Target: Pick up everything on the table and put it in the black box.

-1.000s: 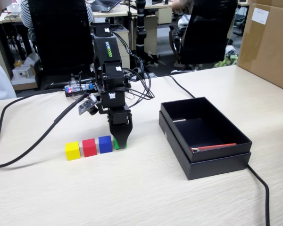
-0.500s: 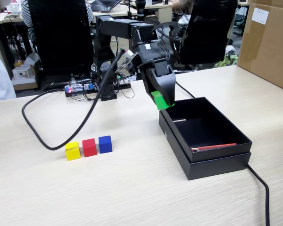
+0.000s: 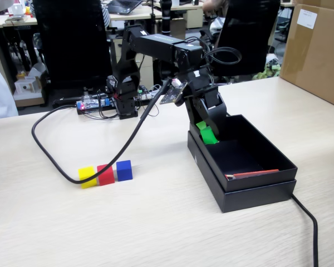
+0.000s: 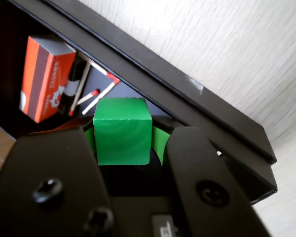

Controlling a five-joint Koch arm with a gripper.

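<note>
My gripper is shut on the green cube, held just above the back left corner of the black box in the fixed view. The wrist view shows the green cube pinched between the two dark jaws of the gripper, over the inside of the black box. On the table, the yellow cube, red cube and blue cube sit in a row at the left. A black cable lies across the front of the yellow and red ones.
Inside the box lie an orange-red matchbox and loose matches; it shows as a red strip in the fixed view. A brown carton stands at the back right. Another cable runs off the box's front right corner.
The arm lifted the green cube from the row's right end, swung right and came down over the box's back left corner. Its cable dragged onto the yellow and red cubes.
</note>
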